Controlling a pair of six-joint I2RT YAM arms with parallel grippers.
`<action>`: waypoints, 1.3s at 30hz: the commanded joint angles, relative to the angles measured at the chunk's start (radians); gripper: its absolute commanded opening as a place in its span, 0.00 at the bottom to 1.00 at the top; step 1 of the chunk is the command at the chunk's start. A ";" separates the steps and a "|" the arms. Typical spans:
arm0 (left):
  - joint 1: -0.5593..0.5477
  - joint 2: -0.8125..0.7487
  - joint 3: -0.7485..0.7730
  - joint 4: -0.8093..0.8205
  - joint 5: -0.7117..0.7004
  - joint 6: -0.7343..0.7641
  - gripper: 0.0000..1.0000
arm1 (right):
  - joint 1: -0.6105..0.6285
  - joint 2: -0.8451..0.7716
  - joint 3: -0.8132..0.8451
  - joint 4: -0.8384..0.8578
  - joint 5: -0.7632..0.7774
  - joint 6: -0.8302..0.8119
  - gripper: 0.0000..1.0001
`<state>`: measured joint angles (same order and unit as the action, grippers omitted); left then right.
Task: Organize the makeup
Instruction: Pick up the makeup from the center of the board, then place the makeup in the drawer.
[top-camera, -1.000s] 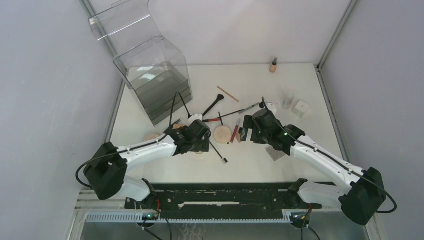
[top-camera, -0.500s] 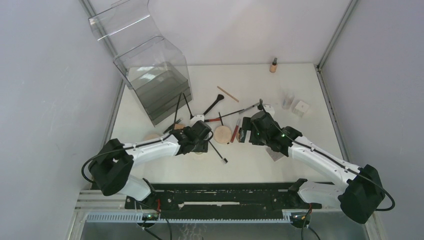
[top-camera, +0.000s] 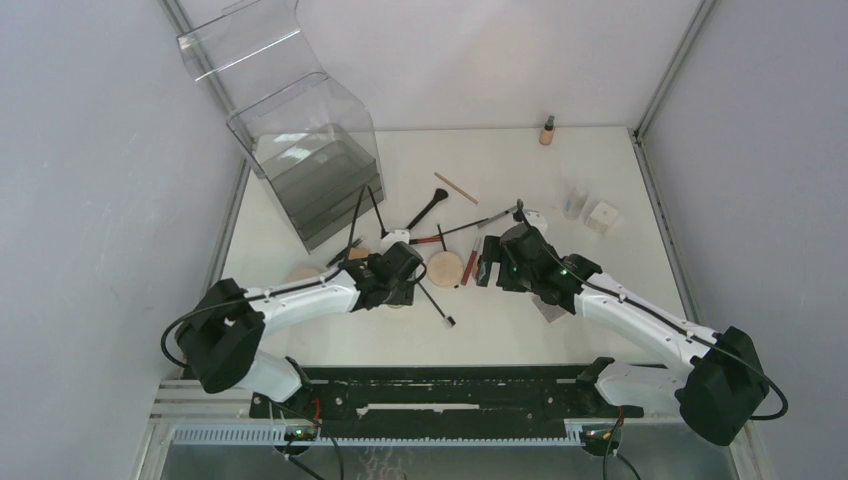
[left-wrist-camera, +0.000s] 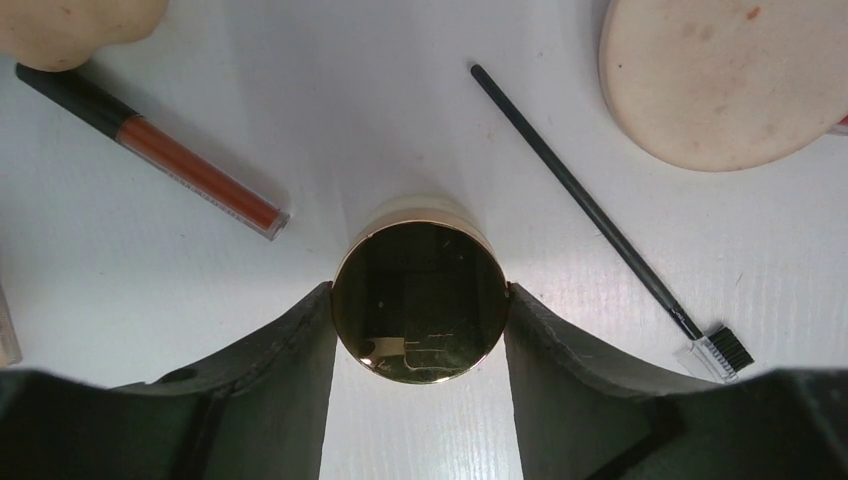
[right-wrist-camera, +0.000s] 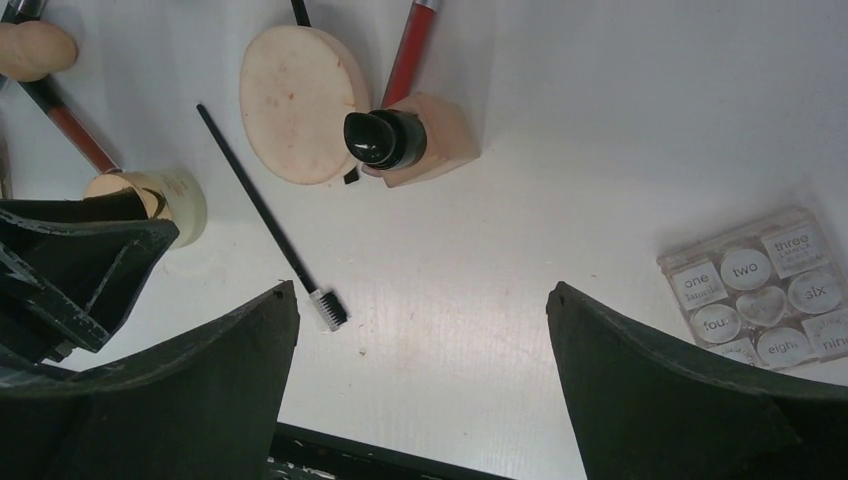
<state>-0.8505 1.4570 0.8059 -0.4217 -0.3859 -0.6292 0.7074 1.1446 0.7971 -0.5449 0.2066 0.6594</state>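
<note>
Top external view: pale walls close in a white surface (top-camera: 500, 330), and the clear drawer box (top-camera: 310, 170) stands at its far left corner, by far the biggest thing here. Both arms reach into the loose scatter of makeup at the middle.

The left end effector (left-wrist-camera: 420, 330) is pinched on a gold-lidded jar (left-wrist-camera: 420, 290). Both fingers press its round sides, and the jar stands upright with its mirrored lid facing the wrist camera. The drawer box lies beyond and to the left of this jar, so the left arm is the nearer one for carrying it there.

The right end effector (right-wrist-camera: 420, 380) hangs spread wide with nothing between its fingers. Just ahead of it is a beige bottle (right-wrist-camera: 425, 135), black-capped, near a round tan puff (right-wrist-camera: 300, 100). Thinnest of all, a spoolie brush (left-wrist-camera: 600, 215) lies slanted beside the jar, apart from it.
</note>
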 joint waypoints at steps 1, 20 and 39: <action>0.006 -0.118 0.074 -0.033 -0.048 0.054 0.29 | 0.009 -0.007 0.001 0.040 0.003 0.015 0.99; 0.430 -0.105 0.630 -0.204 -0.270 0.293 0.23 | 0.023 -0.045 -0.009 0.018 0.035 0.038 0.99; 0.547 0.192 0.918 -0.122 -0.184 0.334 0.23 | 0.024 -0.117 -0.045 -0.027 0.069 0.056 0.98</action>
<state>-0.3187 1.6302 1.6188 -0.6231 -0.6064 -0.3092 0.7235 1.0569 0.7544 -0.5751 0.2539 0.6979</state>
